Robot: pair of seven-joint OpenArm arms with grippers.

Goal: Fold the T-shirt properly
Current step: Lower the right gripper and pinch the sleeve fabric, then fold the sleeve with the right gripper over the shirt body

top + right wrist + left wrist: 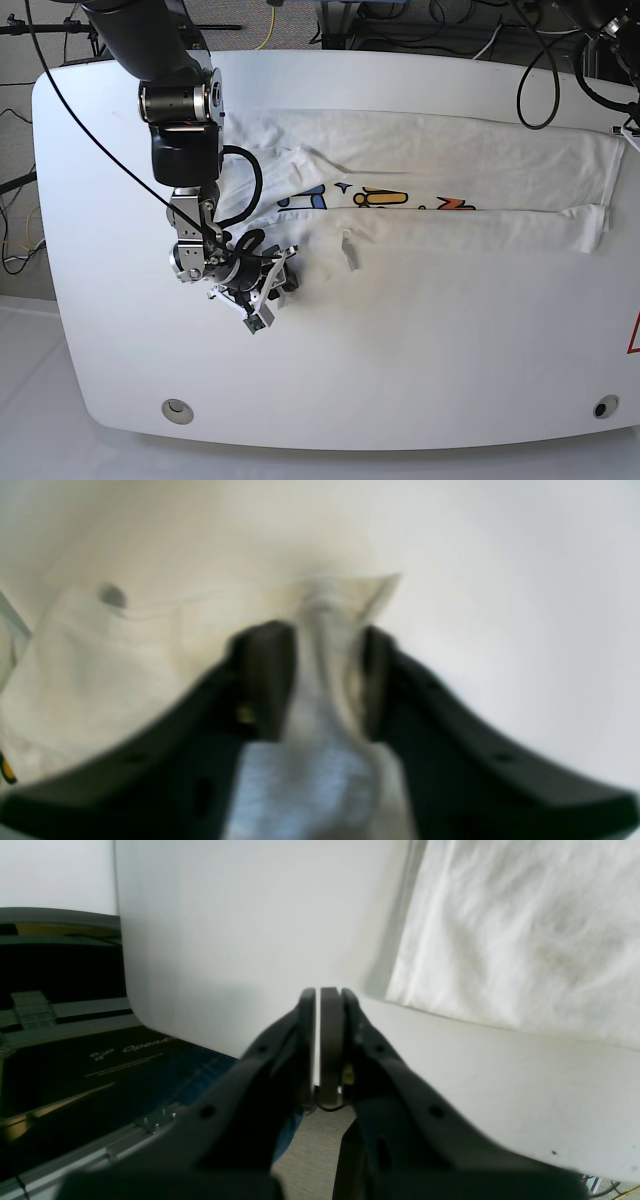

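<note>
The T-shirt [430, 190] lies flat on the white bench [400, 340], already folded lengthwise into a long band whose long axis runs across the bench from side to side, its printed strip showing along the middle. The near corner of that band sits at the right hand [262, 285], which is far nearer the cloth than the other arm. In the right wrist view a ridge of white fabric stands between its fingers [262, 680], which are part-way apart and closing around it. The left hand [327, 1040] is pressed together on nothing, off the shirt's far end.
</note>
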